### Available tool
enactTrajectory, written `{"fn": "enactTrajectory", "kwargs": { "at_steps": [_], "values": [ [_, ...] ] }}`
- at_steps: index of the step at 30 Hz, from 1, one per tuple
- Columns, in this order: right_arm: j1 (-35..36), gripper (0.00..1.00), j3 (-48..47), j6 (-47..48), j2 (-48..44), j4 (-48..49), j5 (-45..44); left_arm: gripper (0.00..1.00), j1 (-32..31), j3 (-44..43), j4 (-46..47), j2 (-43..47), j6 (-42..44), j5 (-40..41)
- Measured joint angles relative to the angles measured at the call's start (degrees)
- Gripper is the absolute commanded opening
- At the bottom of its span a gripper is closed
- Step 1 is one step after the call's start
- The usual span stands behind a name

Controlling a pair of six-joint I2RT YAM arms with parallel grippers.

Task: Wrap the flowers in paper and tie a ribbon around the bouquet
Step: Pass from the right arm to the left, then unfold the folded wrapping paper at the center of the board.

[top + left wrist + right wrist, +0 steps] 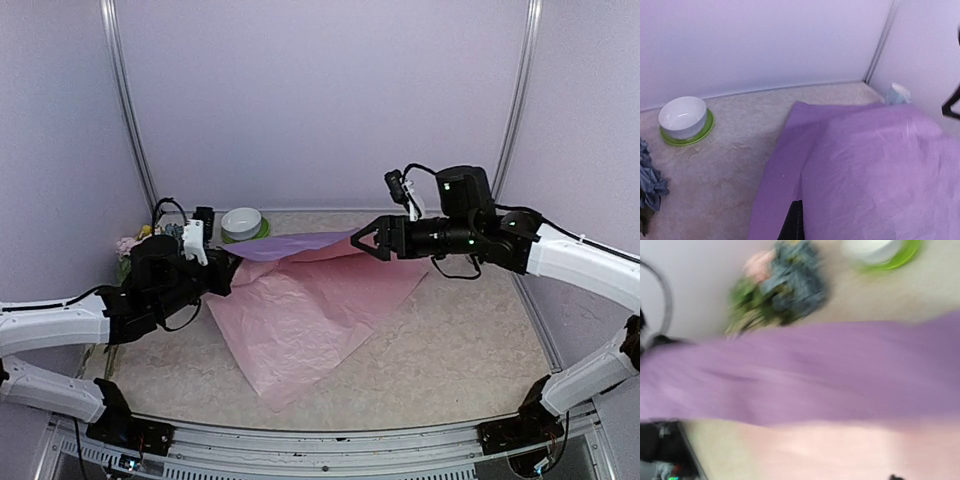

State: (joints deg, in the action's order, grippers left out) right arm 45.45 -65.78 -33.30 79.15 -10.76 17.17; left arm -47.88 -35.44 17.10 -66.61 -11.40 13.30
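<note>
From above you see the large crinkly lilac-pink wrapping paper (310,310) in the middle of the beige table (480,350), its far edge raised in a ridge running left to right. The left gripper (222,268) is closed on the ridge's left end. The right gripper (362,240) stands parted, with the right end just at its tips. In the left wrist view the paper (875,170) spreads rightward from the fingers (794,225). The right wrist view is blurred: the paper (805,370) lies across it, and no fingers are visible.

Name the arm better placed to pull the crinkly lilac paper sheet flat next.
Left, probably. The left gripper is shut on the left edge of the crinkly lilac paper sheet; the right gripper stands open at the raised far fold, gripping nothing.
</note>
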Motion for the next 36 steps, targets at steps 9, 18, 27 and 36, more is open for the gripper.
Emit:
{"fn": "enactTrajectory", "kwargs": {
  "at_steps": [9, 18, 27, 36],
  "values": [
    [-12.2, 0.96, -0.7, 8.96, -9.55, -13.11, -8.02, 0.0, 24.2, 15.08, -0.22, 10.32, -37.86, -3.61],
    [-14.1, 0.97, 3.8, 12.55, 3.15, -17.92, -12.22, 0.0, 27.12, 18.49, -6.49, 8.81, -50.4, -7.56],
    [-19.19, 0.97, -3.85, 17.53, 26.38, -17.27, -17.53, 0.0, 28.85, 19.74, -7.17, 10.67, -52.46, -9.55],
    [-19.3, 0.79, -23.85, 20.98, 44.68, -16.0, -12.81, 0.0, 29.2, 19.8, -7.23, 11.37, -51.98, -10.49]
  ]
}}
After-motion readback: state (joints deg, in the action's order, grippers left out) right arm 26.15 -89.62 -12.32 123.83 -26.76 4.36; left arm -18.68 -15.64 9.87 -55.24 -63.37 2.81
